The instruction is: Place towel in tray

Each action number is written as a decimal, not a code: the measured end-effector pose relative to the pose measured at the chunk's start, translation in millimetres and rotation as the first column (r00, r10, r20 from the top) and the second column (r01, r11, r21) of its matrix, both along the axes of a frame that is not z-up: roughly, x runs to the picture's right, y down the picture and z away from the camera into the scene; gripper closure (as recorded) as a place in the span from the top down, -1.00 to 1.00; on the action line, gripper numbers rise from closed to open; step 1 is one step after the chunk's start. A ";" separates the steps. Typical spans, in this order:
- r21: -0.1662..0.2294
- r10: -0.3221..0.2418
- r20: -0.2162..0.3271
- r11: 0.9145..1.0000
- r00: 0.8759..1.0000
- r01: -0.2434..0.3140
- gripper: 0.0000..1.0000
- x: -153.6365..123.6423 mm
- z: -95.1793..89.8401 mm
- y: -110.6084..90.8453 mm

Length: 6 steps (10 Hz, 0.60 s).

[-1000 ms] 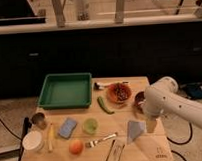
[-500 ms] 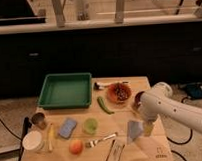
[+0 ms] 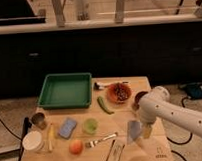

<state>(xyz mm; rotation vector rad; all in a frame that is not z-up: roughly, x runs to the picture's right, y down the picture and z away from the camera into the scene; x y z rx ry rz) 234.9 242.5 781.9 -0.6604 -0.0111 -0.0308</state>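
Arm in from right, elbow bent, forearm pointing down. Gripper (image 3: 142, 129) low at right edge of towel (image 3: 131, 129), jaws spread wide, nothing gripped. Tray (image 3: 65, 89) well apart.

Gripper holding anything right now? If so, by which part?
Nothing held, as far as shows. The gripper is open, low at the right edge of the towel.

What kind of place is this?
Probably a kitchen-like test room: a wooden table with a fork, bowl and green tray, dark cabinets behind. The robot's gripper hangs low over the table, beside the towel.
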 end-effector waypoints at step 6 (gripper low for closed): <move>-0.009 -0.012 0.043 1.000 0.999 0.013 0.60 0.1 17.2 11.7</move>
